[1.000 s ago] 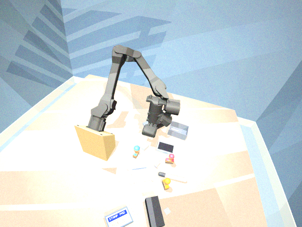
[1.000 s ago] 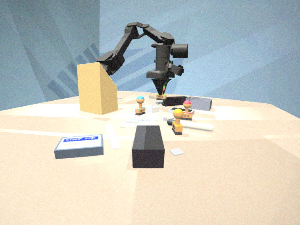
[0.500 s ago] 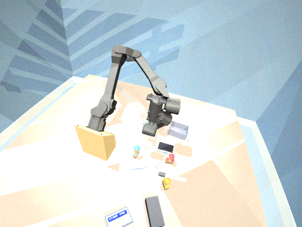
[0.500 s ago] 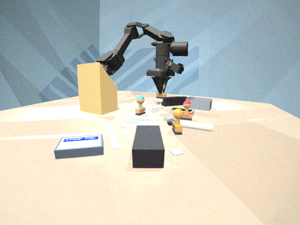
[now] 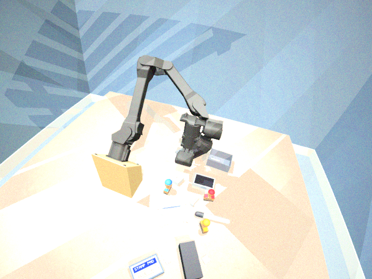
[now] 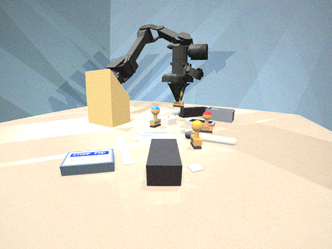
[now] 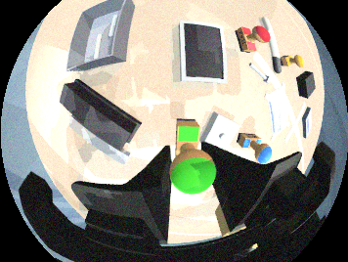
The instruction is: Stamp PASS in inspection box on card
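Observation:
My gripper (image 6: pixel 177 99) (image 7: pixel 186 148) is shut on the green-topped PASS stamp (image 6: pixel 178 103) (image 7: pixel 194 175). It holds the stamp upright above the bench; in the top view the arm hides the stamp and fingertips. A dark pad in a white frame (image 5: pixel 204 180) (image 7: pixel 202 51) lies ahead of the stamp in the wrist view and apart from it. The white card (image 6: pixel 155 135) (image 7: pixel 277 111) lies flat nearer the exterior camera, washed out by light in the top view. Its box cannot be made out. A flat case labelled STAMP PAD (image 5: pixel 147 267) (image 6: pixel 88 160) lies at the front left.
The blue-topped stamp (image 5: pixel 168 186) (image 6: pixel 155 119) (image 7: pixel 264 152) stands beside a white block (image 7: pixel 220 128). The red FAIL stamp (image 5: pixel 209 195) (image 6: pixel 207 127) stands by the pad, the yellow stamp (image 5: pixel 205 225) by a marker. A black holder (image 7: pixel 98 114) and grey bin (image 5: pixel 219 160) stand behind, a black block (image 6: pixel 163 160) in front.

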Motion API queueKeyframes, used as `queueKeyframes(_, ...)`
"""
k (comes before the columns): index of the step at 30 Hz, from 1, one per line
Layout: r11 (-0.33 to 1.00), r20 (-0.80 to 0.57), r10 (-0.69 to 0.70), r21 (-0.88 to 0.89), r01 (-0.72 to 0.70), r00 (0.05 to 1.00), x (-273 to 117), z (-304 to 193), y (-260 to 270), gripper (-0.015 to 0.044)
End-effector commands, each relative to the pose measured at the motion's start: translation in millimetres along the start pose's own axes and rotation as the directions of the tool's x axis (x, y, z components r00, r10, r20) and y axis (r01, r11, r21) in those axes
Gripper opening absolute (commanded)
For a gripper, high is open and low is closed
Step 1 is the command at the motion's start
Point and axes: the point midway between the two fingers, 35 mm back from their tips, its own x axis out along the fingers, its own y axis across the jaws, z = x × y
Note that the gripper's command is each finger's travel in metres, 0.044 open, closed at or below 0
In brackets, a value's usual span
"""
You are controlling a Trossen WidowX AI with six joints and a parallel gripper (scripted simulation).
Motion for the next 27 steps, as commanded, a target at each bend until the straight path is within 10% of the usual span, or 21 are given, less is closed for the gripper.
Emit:
queueKeyframes(1,1.0,0.006,0.004,-0.009,-0.004,1.0,-3,2,1,0.0)
queueKeyframes(27,1.0,0.008,0.012,-0.008,-0.011,1.0,-15,1,2,0.0)
